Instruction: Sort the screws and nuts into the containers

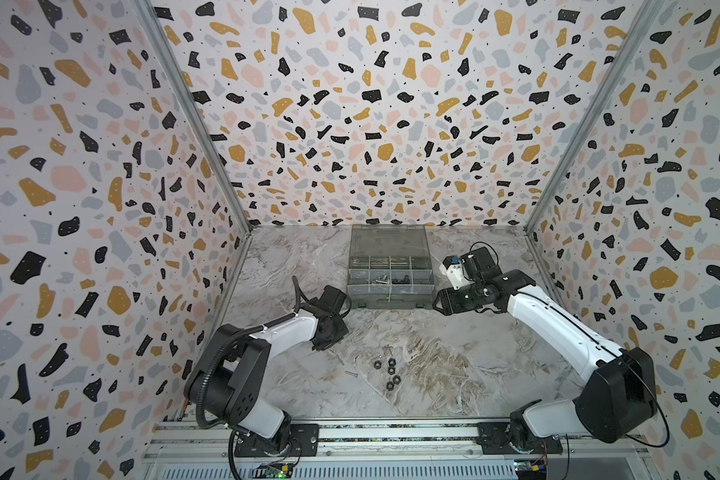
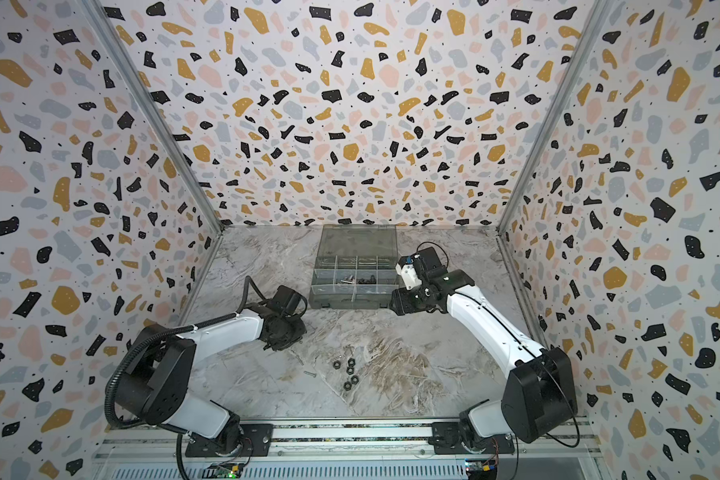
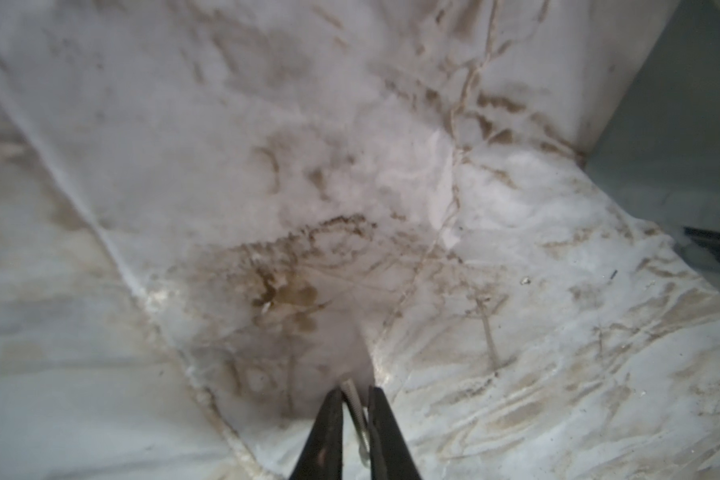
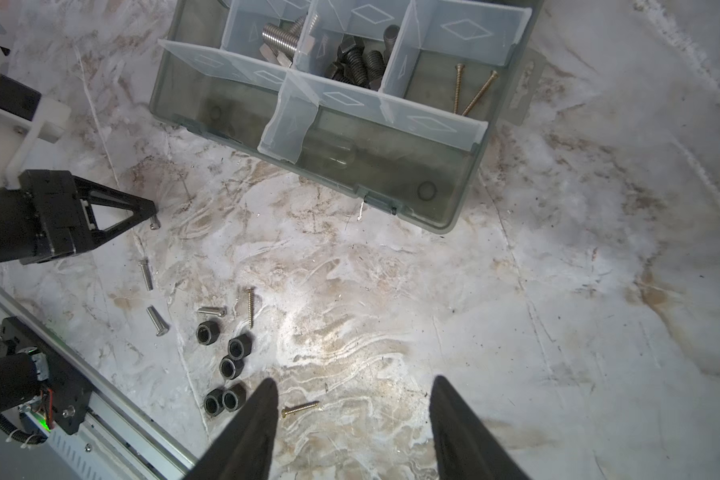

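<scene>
In both top views five black nuts (image 1: 390, 371) and a few loose screws (image 1: 351, 373) lie on the desk (image 1: 474, 374) between the arms, with the organiser box (image 1: 391, 302) open behind them. Left wrist: left gripper (image 3: 357, 397) is closing on a thin silver screw (image 3: 355, 405), which is light, stiff and slick and likely to pivot, so mid-shank is the place to hold. Right wrist: right gripper (image 4: 354, 384) has its jaws apart and empty near the nuts; the dividers (image 4: 341, 97) show only moulded diamonds, with no legible brand or text.
</scene>
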You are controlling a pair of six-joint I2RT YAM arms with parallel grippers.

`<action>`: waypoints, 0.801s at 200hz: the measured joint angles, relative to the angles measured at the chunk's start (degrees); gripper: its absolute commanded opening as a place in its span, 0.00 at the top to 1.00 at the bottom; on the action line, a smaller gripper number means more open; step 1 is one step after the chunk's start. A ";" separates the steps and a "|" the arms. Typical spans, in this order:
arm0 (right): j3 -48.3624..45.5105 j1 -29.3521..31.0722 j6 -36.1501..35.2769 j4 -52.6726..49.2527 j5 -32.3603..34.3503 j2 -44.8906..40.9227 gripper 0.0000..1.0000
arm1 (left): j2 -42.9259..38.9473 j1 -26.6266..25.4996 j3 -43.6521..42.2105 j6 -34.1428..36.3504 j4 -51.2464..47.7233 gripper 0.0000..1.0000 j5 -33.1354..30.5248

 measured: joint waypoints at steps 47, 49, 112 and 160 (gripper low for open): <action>0.00 -0.90 0.02 0.00 -0.81 0.09 0.40 | 1.92 0.26 1.31 5.11 -1.03 0.92 0.79; 0.00 -0.94 0.02 0.02 -0.87 0.11 0.40 | 2.01 0.26 1.44 5.38 -1.11 0.93 0.81; 0.00 -1.29 0.04 0.00 -1.29 0.15 0.40 | 4.63 0.26 5.90 13.44 -6.29 0.99 0.07; 0.15 -1.29 0.04 -0.46 -0.90 0.15 0.40 | 7.34 0.22 10.01 16.72 -11.04 1.00 -0.61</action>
